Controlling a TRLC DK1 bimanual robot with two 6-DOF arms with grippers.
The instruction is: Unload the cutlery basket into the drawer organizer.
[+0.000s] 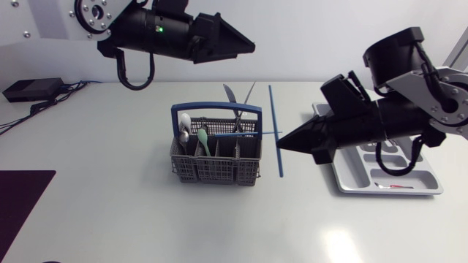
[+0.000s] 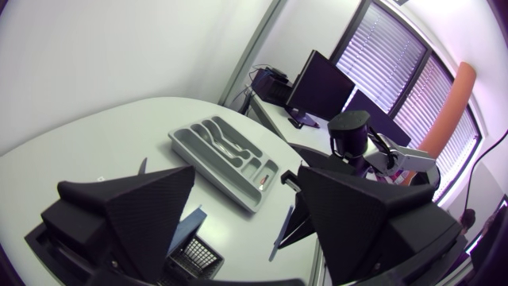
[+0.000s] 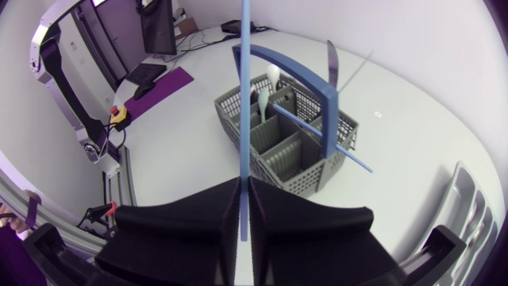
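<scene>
White table (image 1: pixel 110 219), cutlery basket (image 1: pixel 216 164), right hand (image 1: pixel 281 144) gripping blue stick (image 1: pixel 272 109), organizer (image 1: pixel 351 188)

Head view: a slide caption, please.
Right pincer shut on a blue stick between the cutlery basket and the grey tray.

I'm looking at a robotics lab here, office-plain rather than a kitchen. There's a wide white worktop (image 1: pixel 110 212), with my left arm (image 1: pixel 168 33) and right arm (image 1: pixel 409 109) coming in over it from either side. A black box (image 1: pixel 31 90) trails cables (image 1: pixel 44 107) at the far corner, a dark purple mat (image 1: pixel 22 204) lies at one edge, and the cutlery basket (image 1: pixel 216 157) and drawer organizer (image 1: pixel 351 183) sit out on the open surface.
</scene>
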